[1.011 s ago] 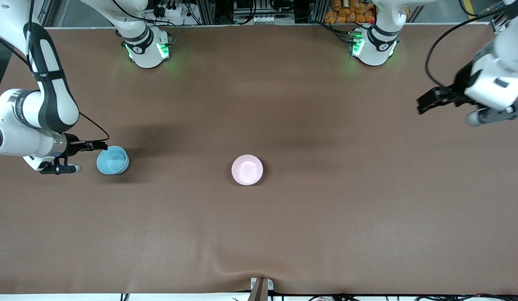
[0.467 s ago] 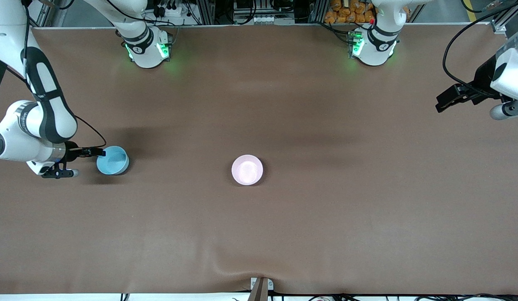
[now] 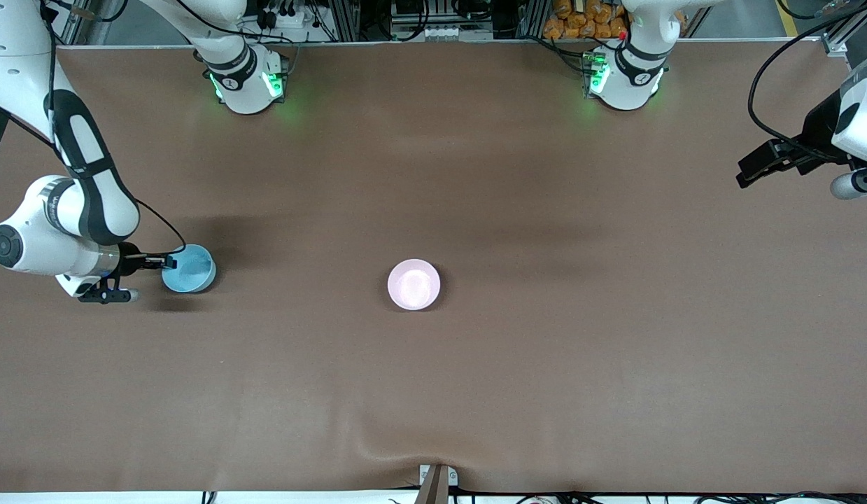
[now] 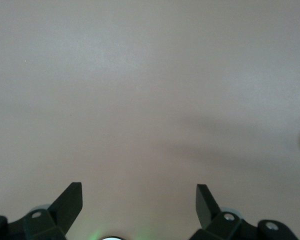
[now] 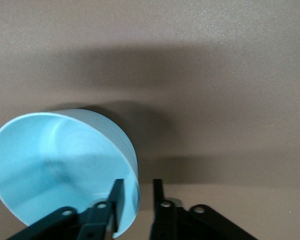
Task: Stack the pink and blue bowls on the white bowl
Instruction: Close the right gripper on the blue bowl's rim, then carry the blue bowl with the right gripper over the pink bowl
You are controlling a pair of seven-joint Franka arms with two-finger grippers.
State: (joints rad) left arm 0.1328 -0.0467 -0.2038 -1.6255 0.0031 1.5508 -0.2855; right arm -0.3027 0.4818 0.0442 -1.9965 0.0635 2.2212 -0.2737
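Note:
The light blue bowl point(image 3: 189, 269) stands upright on the brown table point(image 3: 475, 392) toward the right arm's end. My right gripper point(image 3: 168, 262) is at its rim, now closing. In the right wrist view one finger point(image 5: 117, 199) is inside the blue bowl point(image 5: 55, 170) and the other is outside its wall, with a small gap to the wall. The pink bowl point(image 3: 413, 284) stands at the table's middle. The white bowl is not in view. My left gripper point(image 3: 744, 176) hangs open and empty point(image 4: 139, 197) over the left arm's end of the table.
The two arm bases point(image 3: 245, 82) point(image 3: 623, 78) stand along the table edge farthest from the front camera. A small clamp point(image 3: 436, 483) sits at the table's near edge, where the cloth is slightly wrinkled.
My right gripper has dropped and slid onto the blue bowl's rim, so its fingers now straddle the wall. My left gripper has pulled away toward the left arm's end of the table.

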